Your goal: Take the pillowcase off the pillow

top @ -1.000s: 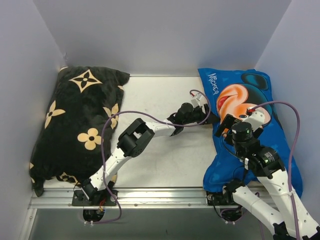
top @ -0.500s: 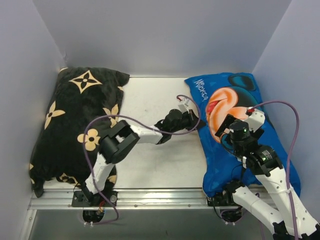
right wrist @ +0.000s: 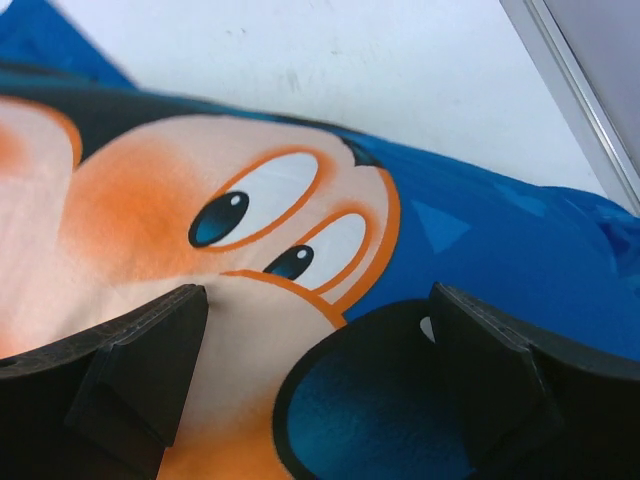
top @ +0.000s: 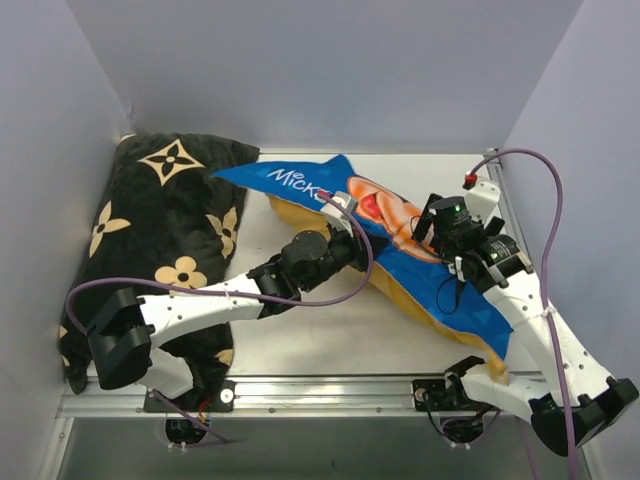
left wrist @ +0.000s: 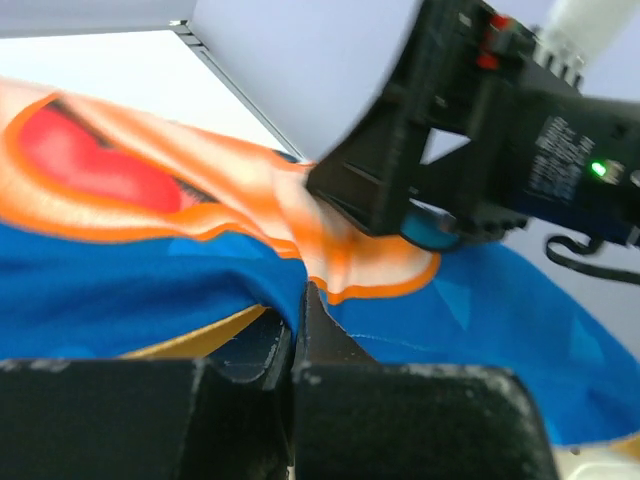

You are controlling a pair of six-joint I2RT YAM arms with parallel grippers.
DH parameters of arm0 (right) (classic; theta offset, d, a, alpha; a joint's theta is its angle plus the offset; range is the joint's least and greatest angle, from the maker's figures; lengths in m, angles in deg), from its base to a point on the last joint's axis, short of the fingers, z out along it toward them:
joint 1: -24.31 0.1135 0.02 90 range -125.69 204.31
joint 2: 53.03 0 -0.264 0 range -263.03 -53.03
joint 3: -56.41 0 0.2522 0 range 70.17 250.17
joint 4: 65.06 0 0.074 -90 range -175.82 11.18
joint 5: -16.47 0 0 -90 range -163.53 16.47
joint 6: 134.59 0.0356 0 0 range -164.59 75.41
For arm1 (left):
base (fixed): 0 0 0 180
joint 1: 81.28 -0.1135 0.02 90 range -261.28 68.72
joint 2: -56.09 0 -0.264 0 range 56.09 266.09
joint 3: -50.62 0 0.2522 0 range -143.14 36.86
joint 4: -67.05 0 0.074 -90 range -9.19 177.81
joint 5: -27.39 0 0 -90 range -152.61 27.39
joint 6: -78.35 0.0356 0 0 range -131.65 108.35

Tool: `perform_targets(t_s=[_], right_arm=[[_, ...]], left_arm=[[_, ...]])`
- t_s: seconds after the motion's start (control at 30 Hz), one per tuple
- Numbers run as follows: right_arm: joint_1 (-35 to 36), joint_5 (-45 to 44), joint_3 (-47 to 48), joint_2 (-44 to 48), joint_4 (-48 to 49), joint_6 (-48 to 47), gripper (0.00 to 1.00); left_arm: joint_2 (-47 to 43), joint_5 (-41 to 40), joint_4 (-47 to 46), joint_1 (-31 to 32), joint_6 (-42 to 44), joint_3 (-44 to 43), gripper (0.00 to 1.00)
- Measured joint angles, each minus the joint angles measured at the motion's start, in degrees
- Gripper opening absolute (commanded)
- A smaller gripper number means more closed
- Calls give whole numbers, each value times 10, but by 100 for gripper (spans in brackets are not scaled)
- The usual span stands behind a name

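pillowcase [top: 400,268] lies plump and diagonal across the table [top: 330,335], blue mickey face up, orange-yellow underside showing along its near edge; its upper-left tip touches the black flower cushion [top: 150,230]. the filling is hidden by fabric. left gripper [left wrist: 303,300] is pinched tight on a raised fold mid-cover, arm stretched high from the left. right gripper [right wrist: 315,350] hovers over the face, fingers spread wide.
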Motion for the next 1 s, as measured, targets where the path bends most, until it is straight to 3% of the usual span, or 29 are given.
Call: perform_targets(t_s=[0.23, 0.57, 0.83, 1.0], right_arm=[[0, 24, 99, -38, 2, -47, 100], [0, 70, 217, 6, 7, -92, 100], [0, 78, 249, 29, 0, -104, 100], [-2, 69, 269, 15, 0, -111, 100]], left_arm=[[-4, -47, 127, 37, 54, -93, 0], [53, -157, 286, 93, 131, -281, 0], [118, -242, 360, 197, 213, -459, 0], [228, -322, 428, 227, 257, -665, 0]])
